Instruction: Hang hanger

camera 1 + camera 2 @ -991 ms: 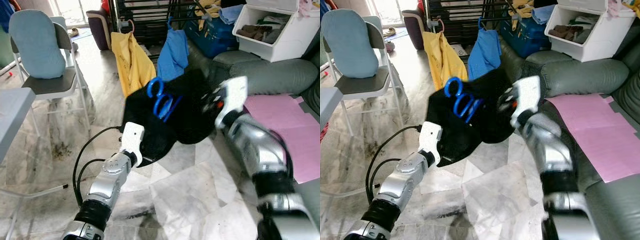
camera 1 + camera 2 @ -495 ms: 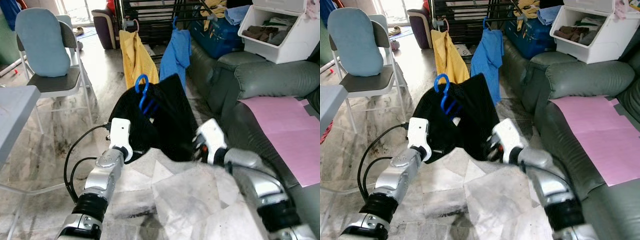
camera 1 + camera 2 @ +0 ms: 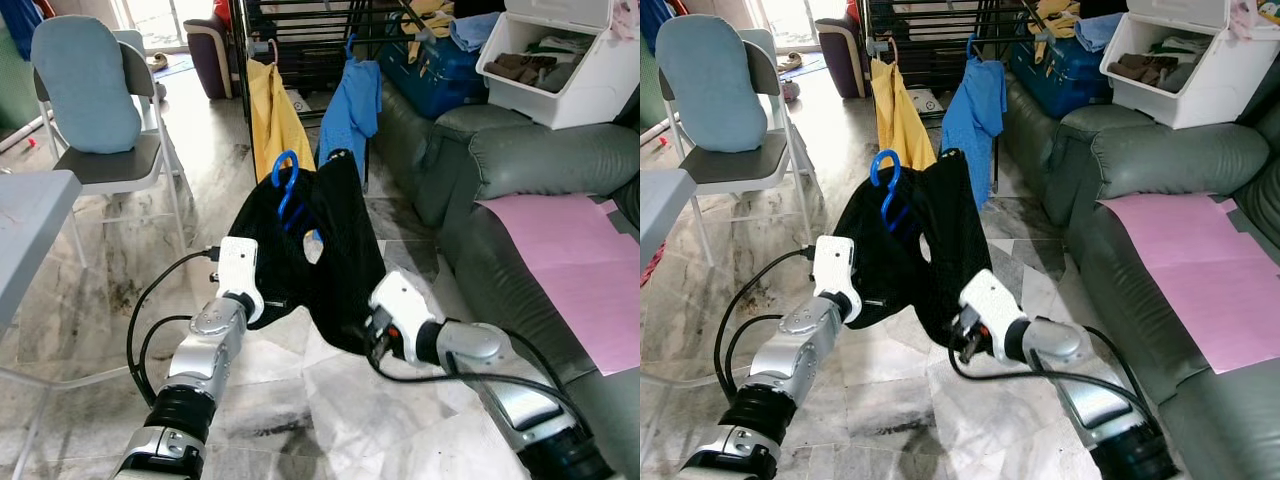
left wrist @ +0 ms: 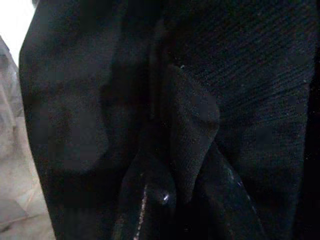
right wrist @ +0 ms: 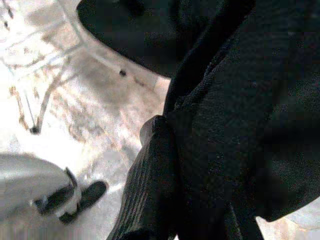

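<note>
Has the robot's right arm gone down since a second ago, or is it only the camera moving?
Yes. The right gripper has dropped: it was level with the grey sofa's armrest and now sits lower, still well above the floor, at the lower edge of the black garment.

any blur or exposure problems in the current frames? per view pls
Left and right eye views: sharp, evenly daylit, black garment reads as near-featureless dark mass. Left wrist view: very dark, cloth weave faint, bright patch at one edge. Right wrist view: floor overexposed and soft, garment underexposed.

Head views evenly daylit and sharp, brightness entering from a far doorway, pale floor (image 3: 90, 290) faintly glared, wrist views dim, grainy, partly overexposed.
</note>
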Controlling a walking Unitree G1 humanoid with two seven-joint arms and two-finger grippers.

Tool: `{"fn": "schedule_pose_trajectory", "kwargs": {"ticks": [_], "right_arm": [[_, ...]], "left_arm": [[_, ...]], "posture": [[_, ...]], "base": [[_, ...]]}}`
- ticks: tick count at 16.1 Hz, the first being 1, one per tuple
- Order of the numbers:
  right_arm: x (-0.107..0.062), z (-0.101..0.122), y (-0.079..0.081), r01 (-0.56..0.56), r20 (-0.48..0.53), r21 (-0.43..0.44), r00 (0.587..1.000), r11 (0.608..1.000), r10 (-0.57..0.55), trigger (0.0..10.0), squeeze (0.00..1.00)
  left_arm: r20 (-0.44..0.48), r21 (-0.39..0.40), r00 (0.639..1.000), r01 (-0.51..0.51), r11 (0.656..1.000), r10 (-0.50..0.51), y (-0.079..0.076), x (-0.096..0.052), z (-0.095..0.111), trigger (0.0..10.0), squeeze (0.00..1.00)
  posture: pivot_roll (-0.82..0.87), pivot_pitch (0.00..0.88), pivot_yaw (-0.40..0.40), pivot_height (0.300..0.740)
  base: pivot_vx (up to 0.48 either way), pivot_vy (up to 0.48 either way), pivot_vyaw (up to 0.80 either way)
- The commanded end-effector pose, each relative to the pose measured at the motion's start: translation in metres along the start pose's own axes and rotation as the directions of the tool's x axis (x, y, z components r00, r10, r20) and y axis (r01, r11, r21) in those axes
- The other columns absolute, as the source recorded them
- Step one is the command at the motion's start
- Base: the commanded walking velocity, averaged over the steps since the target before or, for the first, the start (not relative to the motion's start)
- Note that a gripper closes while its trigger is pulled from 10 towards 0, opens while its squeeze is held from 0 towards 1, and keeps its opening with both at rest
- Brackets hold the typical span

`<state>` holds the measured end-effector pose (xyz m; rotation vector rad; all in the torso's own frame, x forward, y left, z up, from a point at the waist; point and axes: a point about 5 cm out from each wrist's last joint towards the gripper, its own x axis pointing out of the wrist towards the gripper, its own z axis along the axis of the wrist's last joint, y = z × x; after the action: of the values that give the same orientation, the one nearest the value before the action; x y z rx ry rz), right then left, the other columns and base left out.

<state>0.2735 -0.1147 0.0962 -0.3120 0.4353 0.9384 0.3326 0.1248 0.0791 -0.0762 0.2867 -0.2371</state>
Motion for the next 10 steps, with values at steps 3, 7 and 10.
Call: {"fn": "schedule_pose_trajectory", "kwargs": {"ticks": [3, 7, 10], "right_arm": [[-0.003, -0.005, -0.011, 0.075, -0.019, -0.104, 0.997, 0.992, -0.077, 10.0, 1.0], [-0.011, 0.006, -0.02, 0.13, 0.082, -0.167, 0.99, 0.977, -0.117, 10.0, 1.0], [-0.011, 0.004, -0.01, 0.081, 0.113, -0.186, 0.992, 0.979, -0.06, 10.0, 1.0]], "left_arm": [[0.146, 0.043, 0.989, -0.002, 0.999, -0.005, 0.007, 0.0, 0.031, 10.0, 0.0], [0.153, 0.096, 0.988, 0.012, 0.995, -0.027, 0.016, -0.006, 0.028, 10.0, 0.0], [0.179, 0.148, 0.982, 0.036, 0.988, -0.062, 0.019, -0.008, 0.029, 10.0, 0.0]], "posture": [[-0.12, 0.0, -0.031, 0.74], [-0.13, 0.0, -0.027, 0.74], [-0.13, 0.0, -0.023, 0.74]], "base": [[0.0, 0.0, 0.0], [0.0, 0.0, 0.0], [0.0, 0.0, 0.0]]}}
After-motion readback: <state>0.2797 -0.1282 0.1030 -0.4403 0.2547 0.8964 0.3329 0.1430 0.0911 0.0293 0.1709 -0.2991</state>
